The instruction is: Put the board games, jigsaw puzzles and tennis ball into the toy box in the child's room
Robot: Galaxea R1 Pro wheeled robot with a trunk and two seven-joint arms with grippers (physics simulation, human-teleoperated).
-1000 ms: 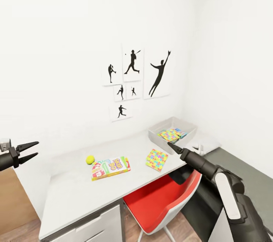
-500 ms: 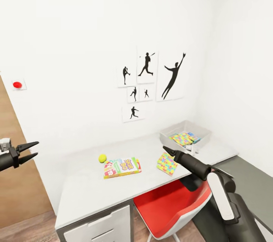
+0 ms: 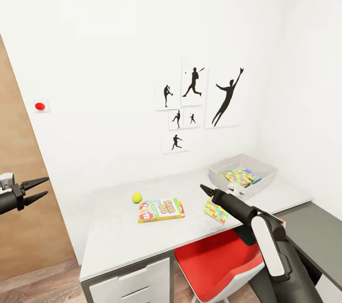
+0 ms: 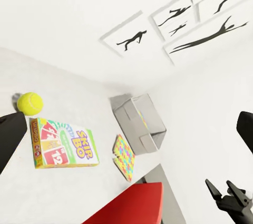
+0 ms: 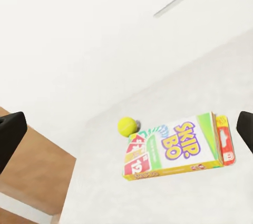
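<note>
a long pale grey desk (image 3: pixel 118 241) stands against a plain white wall (image 3: pixel 109 56) in a small room. it has white drawers (image 3: pixel 135 286) under its near edge. a red chair with a white shell (image 3: pixel 216 265) is pushed in under the desk. six white pictures with black sport figures (image 3: pixel 199 101) hang on the wall above the desk. at the left there is a brown wooden door (image 3: pixel 21 208), and a small red round button on a white plate (image 3: pixel 40 106) sits on the wall just beside it. the floor is brown wood (image 3: pixel 42 288).

a small yellow-green tennis ball (image 3: pixel 137 197) lies on the desk. just beside it lies a flat bright board game box with "skip bo" on it (image 3: pixel 161 210). a flat jigsaw puzzle box with many small coloured pieces on its lid (image 3: pixel 216 211) lies near the front edge of the desk, partly behind the right arm. an open grey toy box with low walls (image 3: pixel 223 175) sits at the far end of the desk by the corner. another colourful flat box (image 3: pixel 241 177) lies inside it.

the left gripper (image 3: pixel 39 188) hangs in the air in front of the door, well apart from the desk. its two black pointed fingers (image 3: pixel 33 182) are spread, and it holds nothing. the right gripper (image 3: pixel 206 190) hovers over the desk near the puzzle box, and i cannot tell if it is spread or closed.
</note>
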